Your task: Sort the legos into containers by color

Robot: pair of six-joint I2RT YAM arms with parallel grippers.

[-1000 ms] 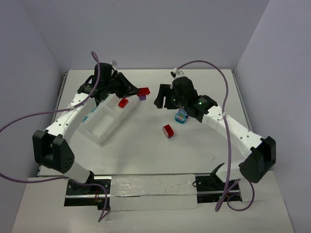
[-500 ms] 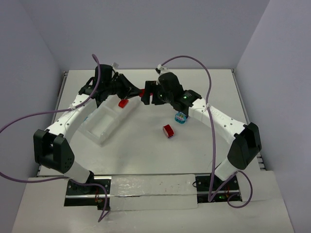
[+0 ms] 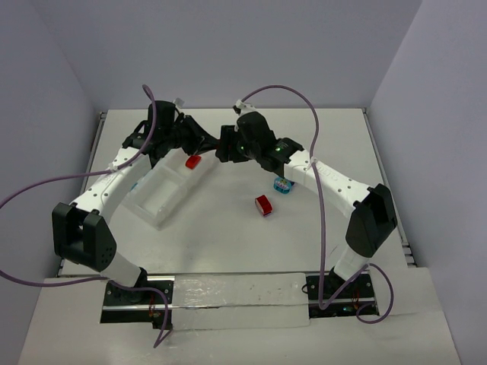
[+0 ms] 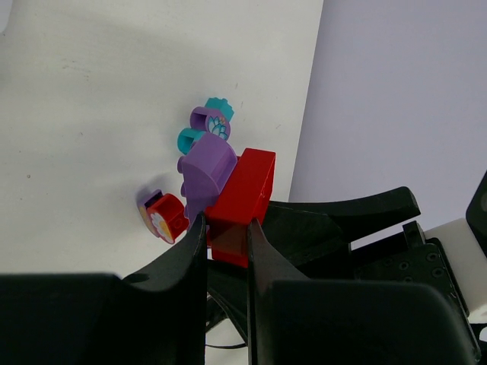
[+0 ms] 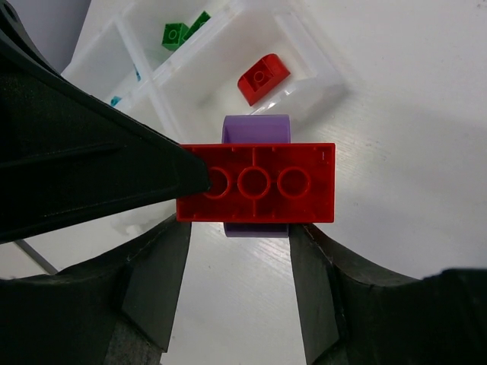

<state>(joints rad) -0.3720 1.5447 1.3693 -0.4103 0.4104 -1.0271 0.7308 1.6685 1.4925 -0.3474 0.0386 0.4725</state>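
Note:
My left gripper (image 4: 226, 245) is shut on a red brick (image 4: 243, 194) with a purple piece (image 4: 207, 167) stuck to it, held in the air beside the white organizer tray (image 3: 163, 204). My right gripper (image 5: 240, 232) is open, its fingers either side of the purple piece (image 5: 256, 125) under that red brick (image 5: 256, 182), with no clear contact. In the top view the two grippers meet, left (image 3: 213, 143) and right (image 3: 226, 146). A red brick (image 5: 262, 78) and green bricks (image 5: 183, 32) lie in tray compartments.
On the table lie a loose red brick (image 3: 264, 205) and a teal-and-purple cluster (image 3: 283, 185), both right of the tray. The left wrist view shows them as a small red piece (image 4: 163, 217) and a teal-purple cluster (image 4: 207, 125). Walls close in the back and sides.
My right arm has swung left, away from the teal-and-purple cluster, up to the brick my left gripper holds. The left gripper has stayed put, still shut on it.

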